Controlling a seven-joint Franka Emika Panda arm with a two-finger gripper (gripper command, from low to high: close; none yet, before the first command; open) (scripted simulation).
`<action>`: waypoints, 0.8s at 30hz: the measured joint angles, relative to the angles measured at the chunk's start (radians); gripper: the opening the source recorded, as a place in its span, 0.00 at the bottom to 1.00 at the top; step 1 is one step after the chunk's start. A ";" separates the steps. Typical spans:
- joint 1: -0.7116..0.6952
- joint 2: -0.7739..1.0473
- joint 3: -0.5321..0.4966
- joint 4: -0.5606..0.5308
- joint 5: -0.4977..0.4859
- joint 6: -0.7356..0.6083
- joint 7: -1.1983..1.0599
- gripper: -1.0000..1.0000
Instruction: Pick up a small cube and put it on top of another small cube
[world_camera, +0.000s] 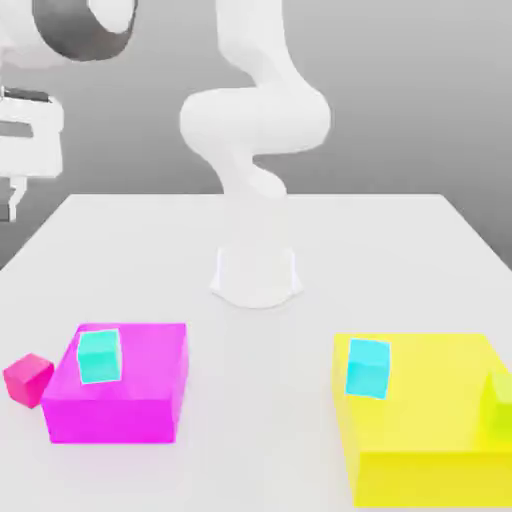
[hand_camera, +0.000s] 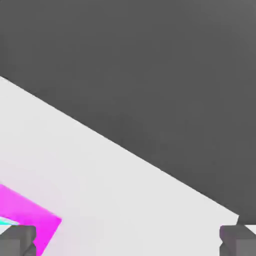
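Observation:
The small hot-pink cube (world_camera: 27, 377) sits on the white table (world_camera: 380, 250) at the exterior view's left, just beside the big magenta block (world_camera: 125, 400). The sky-cyan cube (world_camera: 368, 367) rests on top of the flat yellow block (world_camera: 430, 430) at the right. My gripper (world_camera: 12, 200) hangs high above the table's left edge, well away from both cubes. In the hand view my gripper (hand_camera: 128, 241) is open, its two grey fingertips (hand_camera: 17, 241) far apart with nothing between them, and a corner of the magenta block (hand_camera: 30, 215) shows.
A greener turquoise cube (world_camera: 99, 356) stands on the magenta block. A lime-green cube (world_camera: 500, 405) sits on the yellow block's right edge. The arm's white base (world_camera: 256, 270) stands mid-table behind both blocks.

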 joint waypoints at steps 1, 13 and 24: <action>0.018 0.027 -0.030 -0.006 0.012 0.013 -0.045 0.50; -0.021 0.521 -0.029 -0.065 0.560 0.128 -0.864 0.50; -0.354 0.794 0.356 -0.013 0.904 0.256 -1.231 0.00</action>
